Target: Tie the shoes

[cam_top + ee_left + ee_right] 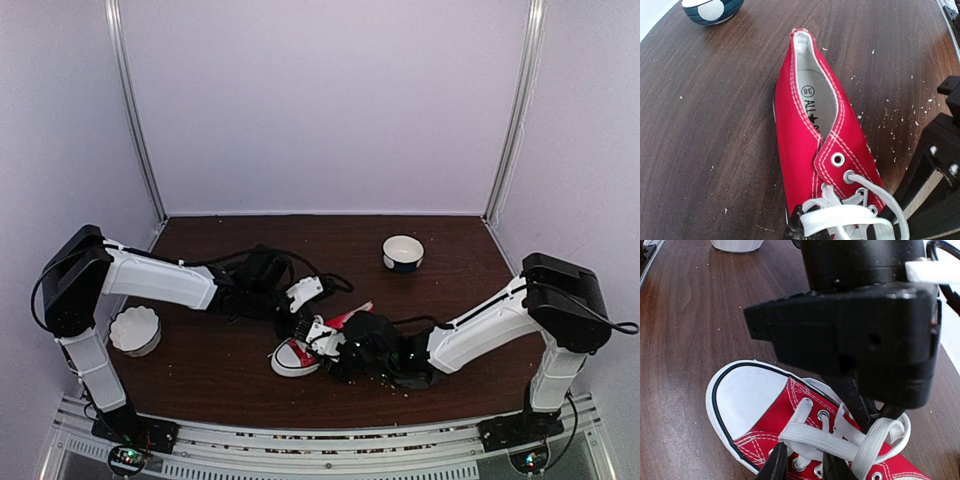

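Sneaker (pixel 800 145): red matt canvas, white woven laces (pixel 840 442), metal eyelets; counter (pixel 705 125): dark wood-grain, crumb-speckled

Dark wooden table (pixel 450 310) bears sneaker (pixel 297 356), two bowls (pixel 403 252).

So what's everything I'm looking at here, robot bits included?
shoe: one, red with white toe cap and sole, near the front middle of the table, between the two arms.
laces: white, loose across the eyelets, not tied.
dark bowl: one, dark blue with a white inside, towards the back right.
white bowl: one, white with a fluted rim, at the left edge.
crumbs: many, white, scattered beside the shoe.
table: one, dark brown wood.
left gripper: one, black, jaws shut on a lace above the shoe.
right gripper: one, black, jaws narrowly apart at the laces; whether they pinch one I can't tell.
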Controlling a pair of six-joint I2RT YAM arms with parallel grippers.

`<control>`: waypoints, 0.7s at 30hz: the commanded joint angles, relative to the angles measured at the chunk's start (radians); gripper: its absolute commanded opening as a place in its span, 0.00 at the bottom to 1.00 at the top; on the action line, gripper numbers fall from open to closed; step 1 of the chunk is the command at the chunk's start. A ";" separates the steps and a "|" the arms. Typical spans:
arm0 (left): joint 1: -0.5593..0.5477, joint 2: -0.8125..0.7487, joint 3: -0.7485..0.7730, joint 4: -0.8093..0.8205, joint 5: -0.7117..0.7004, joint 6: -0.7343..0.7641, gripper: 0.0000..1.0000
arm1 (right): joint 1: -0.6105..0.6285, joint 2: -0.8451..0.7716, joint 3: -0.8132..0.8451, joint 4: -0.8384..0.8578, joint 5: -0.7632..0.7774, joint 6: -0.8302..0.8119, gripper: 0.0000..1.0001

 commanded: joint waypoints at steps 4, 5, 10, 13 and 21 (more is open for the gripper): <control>0.013 0.014 0.032 0.007 0.019 -0.003 0.00 | -0.006 0.043 0.064 -0.029 0.002 0.001 0.27; 0.014 0.015 0.032 0.007 0.020 -0.003 0.00 | -0.007 0.046 0.067 -0.024 -0.001 -0.002 0.27; 0.015 0.016 0.031 0.005 0.023 -0.001 0.00 | -0.008 0.071 0.111 -0.050 -0.020 -0.019 0.30; 0.016 0.018 0.034 0.002 0.027 -0.001 0.00 | -0.010 0.098 0.150 -0.092 -0.019 -0.019 0.30; 0.018 0.016 0.033 0.004 0.032 -0.001 0.00 | -0.032 0.114 0.145 -0.118 0.018 -0.002 0.12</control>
